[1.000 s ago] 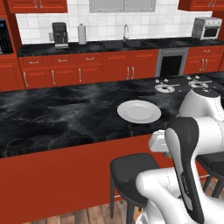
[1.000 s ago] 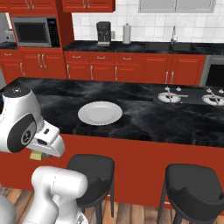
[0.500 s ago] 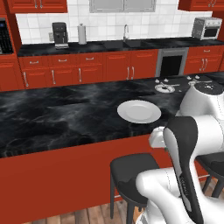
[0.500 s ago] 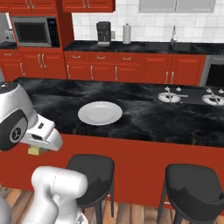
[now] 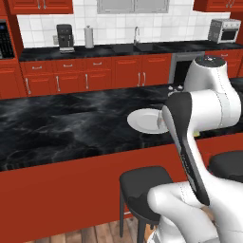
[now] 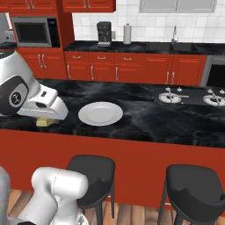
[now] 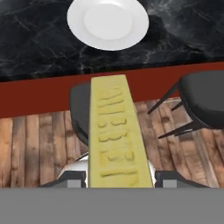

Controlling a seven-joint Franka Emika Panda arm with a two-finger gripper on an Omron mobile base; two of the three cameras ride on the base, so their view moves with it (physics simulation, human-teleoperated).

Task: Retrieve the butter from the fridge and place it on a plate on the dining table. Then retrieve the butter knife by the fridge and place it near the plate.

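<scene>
Currently gripper (image 7: pixel 119 177) clamped on the butter (image 7: pixel 114 135), held at the dining table's (image 6: pixel 145 116) near edge; plate (image 6: pixel 100 113) sits empty just inside that edge.

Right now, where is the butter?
The butter is held in the gripper, pointing toward the plate in the hand view. In the right base view it hangs under the hand, left of the plate, near the table edge.
</scene>
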